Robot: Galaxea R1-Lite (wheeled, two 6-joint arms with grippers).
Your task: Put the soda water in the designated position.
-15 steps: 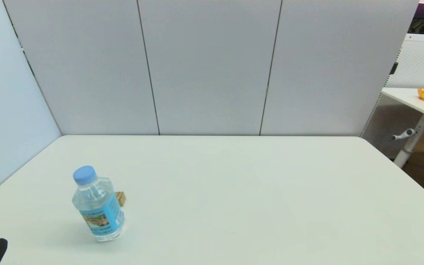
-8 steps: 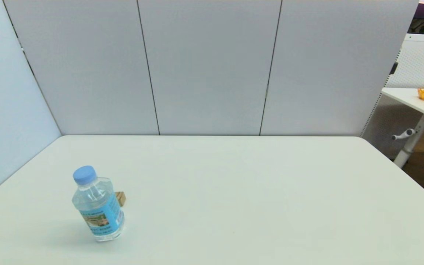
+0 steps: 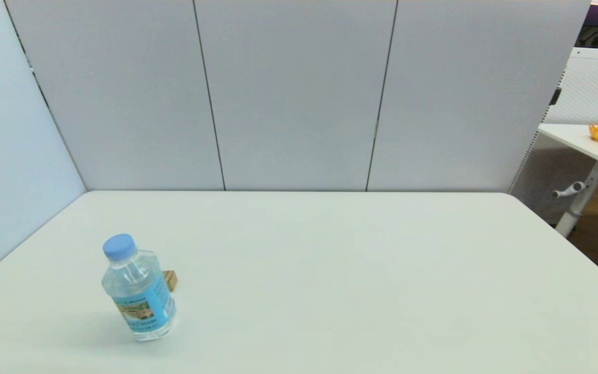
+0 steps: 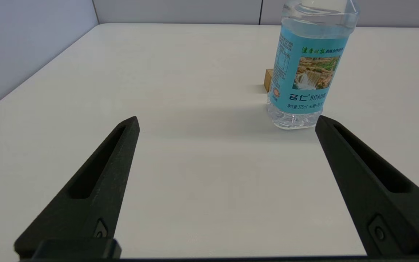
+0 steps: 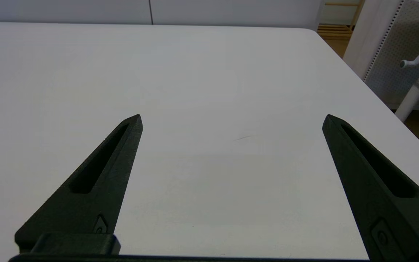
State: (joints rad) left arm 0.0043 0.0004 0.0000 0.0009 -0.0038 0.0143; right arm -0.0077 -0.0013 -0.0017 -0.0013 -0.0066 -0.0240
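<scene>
Left gripper (image 4: 226, 122): out of the head view; its wrist view shows the fingers spread wide, nothing between them, held low over the white table (image 3: 330, 270). The soda water (image 3: 139, 291) stands upright just past the tip of one finger, free of both.

Soda water, head view: near-left part of the table, about 8 o'clock from the table's middle. Blue cap (image 3: 119, 246) on top. Small wooden cube (image 3: 170, 280) just behind it at roughly 1 o'clock from the bottle; whether they touch cannot be told.

Handling estimate: bottle looks full, so moderately heavy for its size and stable on its base. Thin clear plastic will give under a hard squeeze; the glossy label may be slick. Best hold, in my judgement: across the labelled mid-body, below the shoulder, with moderate force. Avoid the cap and neck.

Right gripper (image 5: 231, 120): also out of the head view, fingers wide apart and empty, over bare table on the right side.
</scene>
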